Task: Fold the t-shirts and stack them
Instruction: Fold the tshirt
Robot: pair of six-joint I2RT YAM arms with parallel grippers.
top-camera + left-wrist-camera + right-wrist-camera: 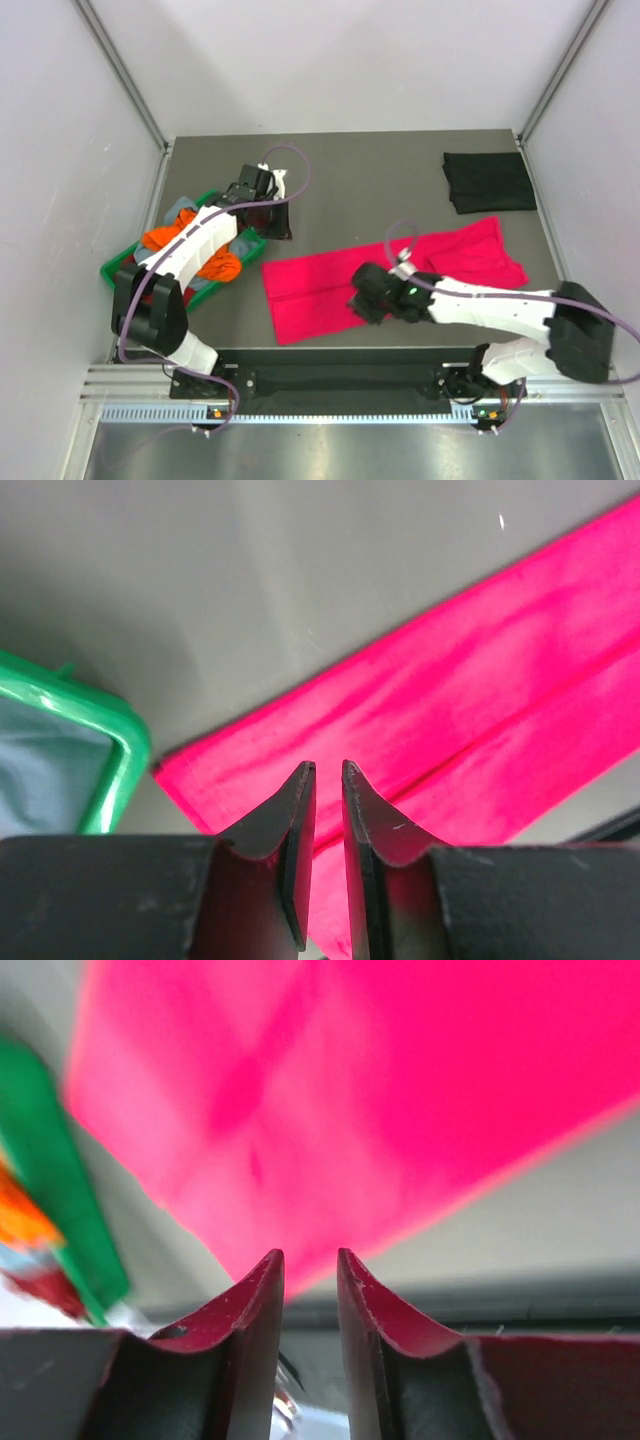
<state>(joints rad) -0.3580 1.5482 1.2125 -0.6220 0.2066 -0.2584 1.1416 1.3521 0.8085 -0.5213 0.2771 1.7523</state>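
Note:
A bright pink-red t-shirt point(400, 275) lies flat across the middle of the table, partly folded lengthwise. My right gripper point(365, 296) hovers over its near edge, jaws a little apart with nothing between them point(310, 1252); the pink-red t-shirt point(380, 1090) is blurred just ahead. My left gripper point(274, 222) hangs above the table beside the tray, open by a narrow gap and empty point(327, 765), pointing at the shirt's left corner point(450, 710). A folded black t-shirt point(488, 182) rests at the back right. Orange point(165, 239), grey-blue and dark red t-shirts are piled in the tray.
The green plastic tray point(112, 266) sits at the left edge under my left arm; its corner point(122, 750) shows in the left wrist view. Metal frame posts stand at both back corners. The table's near edge runs just below the pink-red shirt.

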